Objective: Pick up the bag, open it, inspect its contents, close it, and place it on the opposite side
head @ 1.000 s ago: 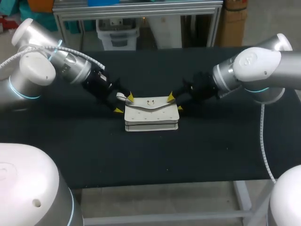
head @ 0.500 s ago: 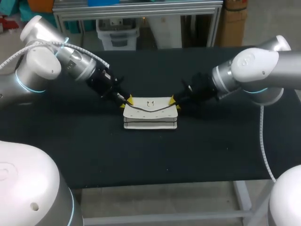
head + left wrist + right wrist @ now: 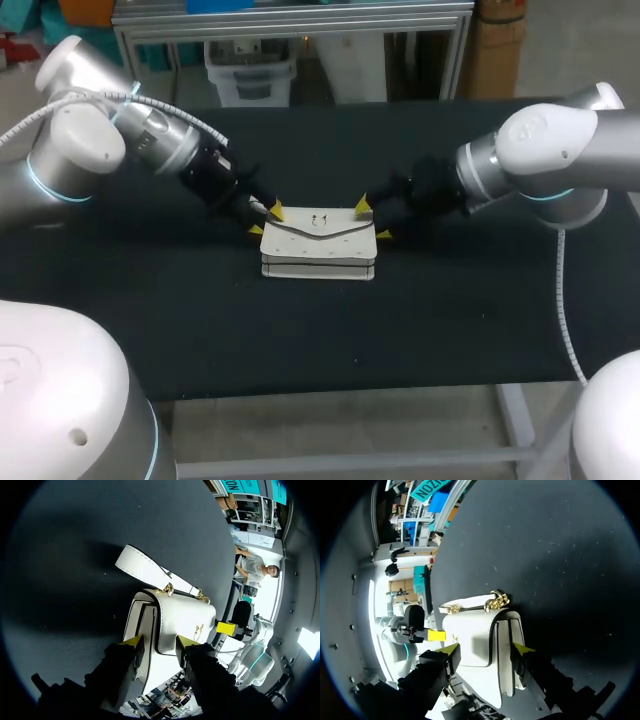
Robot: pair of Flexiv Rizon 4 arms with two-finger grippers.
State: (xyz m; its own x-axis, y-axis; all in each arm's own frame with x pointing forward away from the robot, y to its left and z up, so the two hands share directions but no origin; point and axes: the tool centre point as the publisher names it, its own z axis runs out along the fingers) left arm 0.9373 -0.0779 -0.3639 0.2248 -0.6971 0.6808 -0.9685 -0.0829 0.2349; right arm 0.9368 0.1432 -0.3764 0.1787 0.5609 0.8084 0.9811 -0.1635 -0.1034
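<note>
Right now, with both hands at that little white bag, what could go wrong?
Three things, I'd guess. The left hand and right hand sit at opposite ends of the bag, facing each other closely, so they might bump. If one lifts ahead of the other, the bag could tilt and slip out. The loose strap lying on the table by the left hand could snag.

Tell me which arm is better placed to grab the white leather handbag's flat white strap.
Left, probably. The flat white strap lies just ahead of the left gripper, sticking out past its end of the white leather handbag. The right gripper straddles the opposite end, away from that loose part.
</note>
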